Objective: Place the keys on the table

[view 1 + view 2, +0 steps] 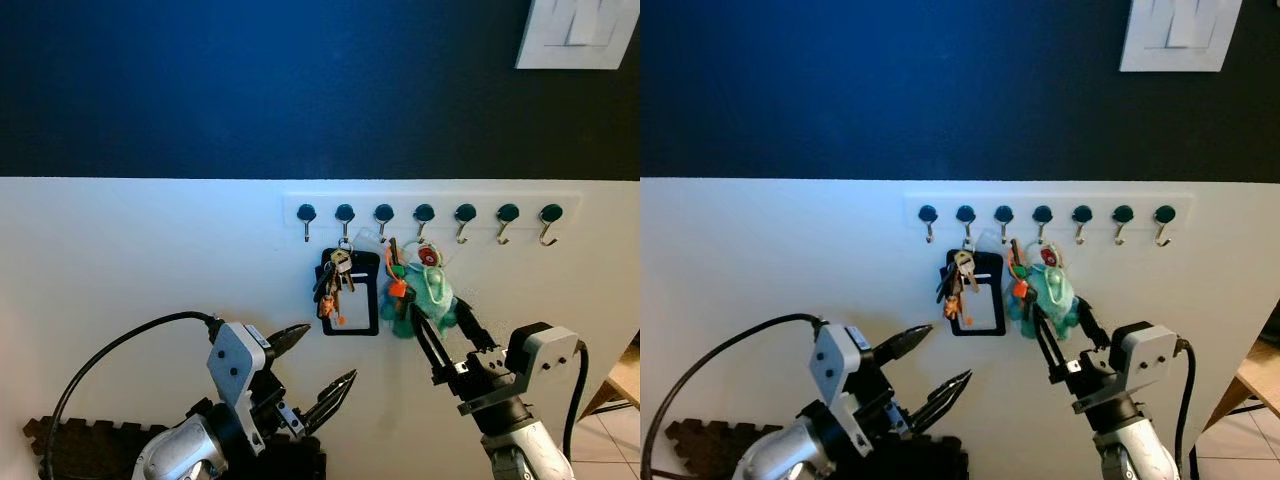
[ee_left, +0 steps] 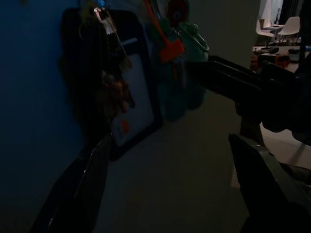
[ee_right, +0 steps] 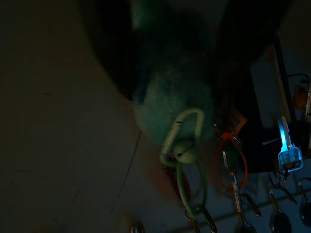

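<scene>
I am at the grab step. The keys hang on the hook rail, in the middle of it, with a fuzzy green toy on the bunch. They hang straight down, long way up and down, with the ring at the top on a hook and the toy at the bottom. Just to the left on the same rail hangs another key bunch in front of a black card holder.

My right gripper is under the rail, with its fingers up on the green toy, one on each side. They look close to the toy, but I cannot tell if they really squeeze it. My left gripper is lower down and to the left of the rail, with its fingers wide apart and nothing in them.

Next, I think I must pinch the bunch tight, lift it so the ring comes off the hook, then carry it to the table.
</scene>
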Motion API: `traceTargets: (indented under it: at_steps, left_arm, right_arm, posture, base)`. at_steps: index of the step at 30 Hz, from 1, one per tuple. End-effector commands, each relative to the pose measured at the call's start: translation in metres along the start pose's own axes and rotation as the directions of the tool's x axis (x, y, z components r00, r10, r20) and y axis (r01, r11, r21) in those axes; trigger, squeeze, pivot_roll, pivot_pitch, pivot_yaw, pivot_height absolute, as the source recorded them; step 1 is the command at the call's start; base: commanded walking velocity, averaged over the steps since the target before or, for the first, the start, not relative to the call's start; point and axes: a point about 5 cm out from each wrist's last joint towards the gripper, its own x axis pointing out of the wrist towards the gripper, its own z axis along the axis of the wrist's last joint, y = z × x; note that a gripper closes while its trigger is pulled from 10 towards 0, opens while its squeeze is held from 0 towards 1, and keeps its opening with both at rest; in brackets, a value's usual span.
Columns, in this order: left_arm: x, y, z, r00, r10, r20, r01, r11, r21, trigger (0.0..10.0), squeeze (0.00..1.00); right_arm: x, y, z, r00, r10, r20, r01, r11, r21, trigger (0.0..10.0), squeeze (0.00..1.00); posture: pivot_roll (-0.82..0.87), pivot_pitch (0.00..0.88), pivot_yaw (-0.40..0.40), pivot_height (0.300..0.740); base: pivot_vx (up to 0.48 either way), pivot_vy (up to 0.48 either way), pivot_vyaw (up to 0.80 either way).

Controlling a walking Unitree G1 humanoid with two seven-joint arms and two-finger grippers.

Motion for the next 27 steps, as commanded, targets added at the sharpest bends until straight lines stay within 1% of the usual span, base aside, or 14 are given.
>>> traceTargets:
  at_steps: [1, 14, 19, 21, 22, 23, 24, 25, 26, 27]
  left_arm:
    - [0.002, -0.003, 0.002, 1.0, -0.014, 0.004, 0.014, 1.0, -0.01, 10.0, 0.0]
    - [0.006, -0.003, 0.003, 1.0, -0.012, 0.0, 0.012, 1.0, -0.009, 10.0, 0.0]
    - [0.008, -0.004, 0.005, 1.0, -0.023, 0.005, 0.023, 1.0, -0.019, 10.0, 0.0]
    - [0.009, -0.005, 0.007, 0.999, -0.03, 0.013, 0.031, 0.999, -0.031, 10.0, 0.0]
    - [0.009, -0.005, 0.007, 0.999, -0.032, 0.016, 0.033, 0.999, -0.039, 10.0, 0.0]
    - [0.009, -0.005, 0.007, 0.999, -0.032, 0.016, 0.033, 0.999, -0.039, 10.0, 0.0]
    - [0.009, -0.005, 0.007, 0.999, -0.033, 0.017, 0.033, 0.998, -0.045, 10.0, 0.0]
    - [0.009, -0.006, 0.007, 0.999, -0.033, 0.016, 0.034, 0.998, -0.051, 10.0, 0.0]
    - [0.009, -0.006, 0.007, 0.999, -0.033, 0.015, 0.034, 0.998, -0.054, 10.0, 0.0]
    - [0.009, -0.006, 0.007, 0.999, -0.033, 0.015, 0.034, 0.998, -0.054, 10.0, 0.0]
  right_arm:
    - [0.0, -0.001, -0.004, 1.0, -0.005, -0.018, 0.006, 1.0, 0.025, 0.0, 0.0]
    - [0.002, -0.002, -0.002, 1.0, -0.002, -0.007, 0.002, 0.999, 0.034, 0.0, 0.0]
    - [0.003, -0.005, 0.0, 0.999, -0.032, 0.008, 0.032, 0.998, 0.047, 0.0, 0.0]
    - [0.005, -0.001, 0.006, 1.0, -0.002, 0.026, 0.002, 1.0, 0.009, 0.0, 0.0]
    - [0.007, 0.001, 0.012, 0.999, 0.011, 0.05, -0.01, 1.0, -0.017, 0.0, 0.0]
    - [0.007, 0.001, 0.012, 0.999, 0.011, 0.05, -0.01, 1.0, -0.017, 0.0, 0.0]
    - [0.009, 0.003, 0.018, 0.997, 0.015, 0.074, -0.013, 0.999, -0.031, 0.0, 0.0]
    - [0.01, 0.005, 0.025, 0.995, 0.011, 0.101, -0.008, 0.999, -0.038, 0.4, 0.0]
    - [0.011, 0.006, 0.03, 0.993, 0.008, 0.119, -0.003, 0.999, -0.041, 0.4, 0.0]
    - [0.011, 0.006, 0.03, 0.993, 0.008, 0.119, -0.003, 0.999, -0.041, 0.4, 0.0]
  posture:
    - [0.08, 0.018, 0.02, 0.74]
    - [0.08, 0.017, 0.018, 0.74]
    - [0.08, 0.017, 0.021, 0.74]
    - [0.08, 0.018, 0.021, 0.74]
    - [0.08, 0.018, 0.021, 0.74]
    - [0.08, 0.018, 0.021, 0.74]
    - [0.09, 0.019, 0.019, 0.74]
    - [0.08, 0.019, 0.019, 0.74]
    - [0.08, 0.019, 0.019, 0.74]
    - [0.08, 0.019, 0.019, 0.74]
  base:
    - [0.0, 0.0, 0.0]
    - [0.0, 0.0, 0.0]
    - [0.0, 0.0, 0.0]
    - [0.0, 0.0, 0.0]
    - [0.0, 0.0, 0.0]
    - [0.0, 0.0, 0.0]
    - [0.0, 0.0, 0.0]
    - [0.0, 0.0, 0.0]
    - [0.0, 0.0, 0.0]
    - [0.0, 0.0, 0.0]
